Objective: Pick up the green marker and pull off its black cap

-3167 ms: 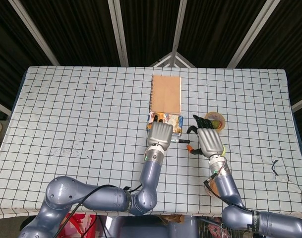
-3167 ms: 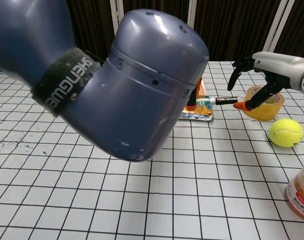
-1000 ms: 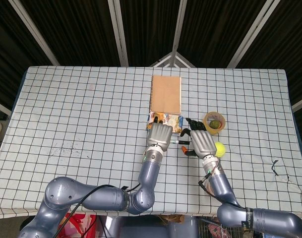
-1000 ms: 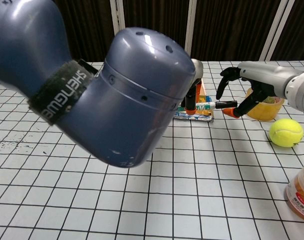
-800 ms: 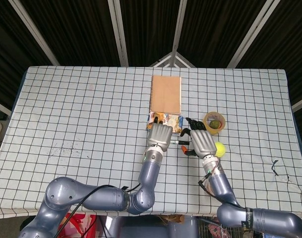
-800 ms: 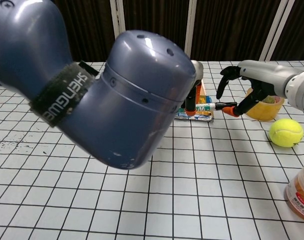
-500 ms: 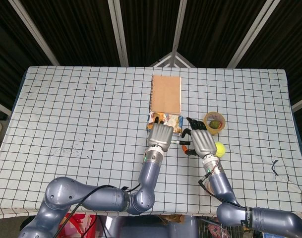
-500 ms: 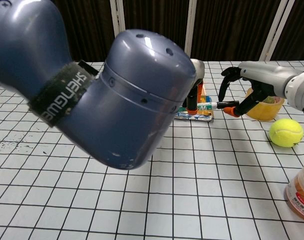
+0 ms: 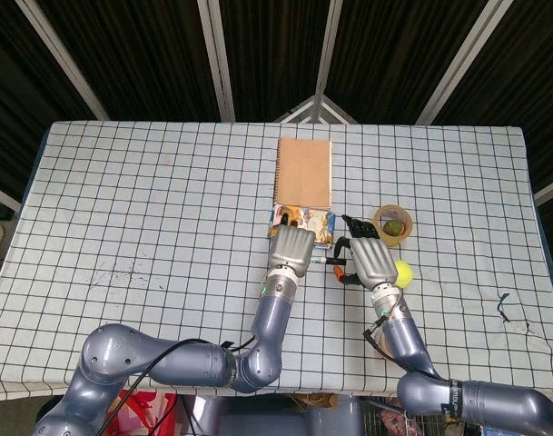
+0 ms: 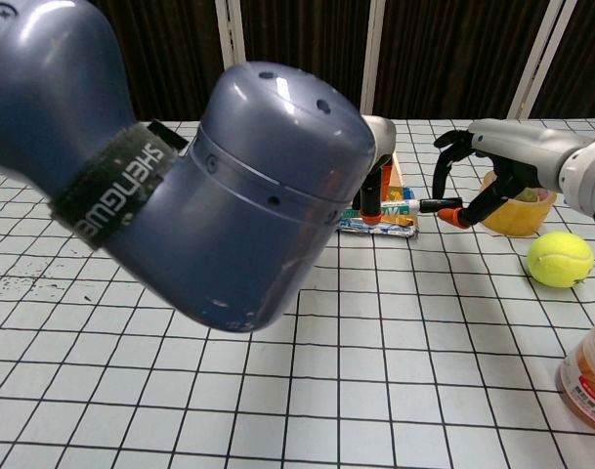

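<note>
Chest view: my left hand (image 10: 375, 186) is gripping the marker (image 10: 406, 207) level, and my right hand (image 10: 473, 191) is pinching its cap (image 10: 436, 204). Pinch looks shallow; fingertips may be slipping off when pulling.

taking the colourful packet (image 10: 380, 223) as landmark: the brown notebook (image 9: 304, 173) lies just behind it, the tape roll (image 10: 517, 202) and tennis ball (image 10: 560, 259) stand off to its right, and an orange-lidded jar (image 10: 587, 379) nearer the front. left of the packet and toward the front, checkered table (image 9: 149, 209) lies bare.
</note>
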Motion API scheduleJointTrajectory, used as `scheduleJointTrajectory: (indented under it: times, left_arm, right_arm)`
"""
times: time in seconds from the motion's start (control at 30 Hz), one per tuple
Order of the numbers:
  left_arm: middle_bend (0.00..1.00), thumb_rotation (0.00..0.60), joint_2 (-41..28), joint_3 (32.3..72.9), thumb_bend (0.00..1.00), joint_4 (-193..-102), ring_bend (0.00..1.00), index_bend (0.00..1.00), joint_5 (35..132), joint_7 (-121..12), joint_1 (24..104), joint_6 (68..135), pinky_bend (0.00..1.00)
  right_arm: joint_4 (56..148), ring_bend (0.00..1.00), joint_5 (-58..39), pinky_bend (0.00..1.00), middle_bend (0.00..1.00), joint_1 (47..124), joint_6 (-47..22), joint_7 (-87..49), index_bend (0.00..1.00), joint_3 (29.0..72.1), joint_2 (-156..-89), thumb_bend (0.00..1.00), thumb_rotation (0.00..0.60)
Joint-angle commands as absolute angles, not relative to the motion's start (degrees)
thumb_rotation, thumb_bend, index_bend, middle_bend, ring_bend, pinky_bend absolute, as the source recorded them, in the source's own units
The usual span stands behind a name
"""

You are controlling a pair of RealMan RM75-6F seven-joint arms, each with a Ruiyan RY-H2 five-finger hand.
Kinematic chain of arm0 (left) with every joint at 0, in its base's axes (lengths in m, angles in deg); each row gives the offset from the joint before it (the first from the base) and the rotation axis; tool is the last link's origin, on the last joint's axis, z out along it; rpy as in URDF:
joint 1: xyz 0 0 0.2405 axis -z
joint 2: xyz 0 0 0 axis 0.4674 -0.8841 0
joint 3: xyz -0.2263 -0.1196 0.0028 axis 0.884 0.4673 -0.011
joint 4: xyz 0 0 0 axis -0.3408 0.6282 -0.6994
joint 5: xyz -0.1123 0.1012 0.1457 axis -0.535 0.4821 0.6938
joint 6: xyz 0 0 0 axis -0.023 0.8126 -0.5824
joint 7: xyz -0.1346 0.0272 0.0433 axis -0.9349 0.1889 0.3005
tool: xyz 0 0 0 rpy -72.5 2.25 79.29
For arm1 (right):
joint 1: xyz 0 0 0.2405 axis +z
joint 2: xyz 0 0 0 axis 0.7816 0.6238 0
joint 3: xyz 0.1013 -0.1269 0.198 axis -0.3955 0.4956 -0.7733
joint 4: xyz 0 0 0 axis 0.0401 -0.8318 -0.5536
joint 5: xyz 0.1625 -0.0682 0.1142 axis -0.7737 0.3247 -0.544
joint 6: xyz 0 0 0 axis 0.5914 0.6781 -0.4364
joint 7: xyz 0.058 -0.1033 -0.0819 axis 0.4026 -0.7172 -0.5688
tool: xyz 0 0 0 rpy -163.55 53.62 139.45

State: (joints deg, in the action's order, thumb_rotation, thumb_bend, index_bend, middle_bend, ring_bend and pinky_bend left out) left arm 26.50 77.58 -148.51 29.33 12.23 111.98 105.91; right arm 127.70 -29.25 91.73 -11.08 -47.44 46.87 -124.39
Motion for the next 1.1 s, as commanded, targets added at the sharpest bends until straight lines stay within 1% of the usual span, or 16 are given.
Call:
scheduleJointTrajectory:
  times: [0.03, 0.33, 0.53, 0.77, 1.1]
  left_arm:
    - [0.69, 0.6, 26.56, 77.59, 0.53, -148.39, 0.19, 0.59, 29.38, 12.13, 111.98, 105.79, 0.07]
    - [0.69, 0.6, 26.92, 77.39, 0.53, -147.78, 0.19, 0.59, 29.34, 12.16, 112.08, 105.07, 0.07]
    - [0.69, 0.6, 27.24, 77.18, 0.53, -147.19, 0.19, 0.59, 29.21, 12.3, 112.15, 104.66, 0.07]
    - [0.69, 0.6, 27.19, 77.41, 0.53, -147.41, 0.19, 0.59, 29.89, 11.66, 112.08, 104.83, 0.07]
    - [0.69, 0.6, 25.86, 76.57, 0.53, -149.0, 0.19, 0.59, 29.48, 11.93, 110.45, 105.82, 0.07]
  right_arm:
    - [127.63, 0.02, -29.36, 0.0, 0.02, 91.84, -11.2, -47.59, 0.52, 46.95, -124.45, 0.38, 0.6]
    - [127.52, 0.02, -29.43, 0.0, 0.02, 92.13, -11.21, -47.62, 0.53, 46.91, -124.65, 0.38, 0.6]
    - [127.74, 0.02, -29.38, 0.0, 0.02, 92.29, -10.87, -47.77, 0.58, 46.8, -124.73, 0.39, 0.6]
    - [127.58, 0.02, -29.65, 0.0, 0.02, 92.35, -10.82, -47.82, 0.63, 46.91, -124.91, 0.39, 0.6]
    - [127.78, 0.03, -29.29, 0.0, 0.02, 91.38, -10.15, -46.92, 0.65, 47.11, -123.72, 0.4, 0.6]
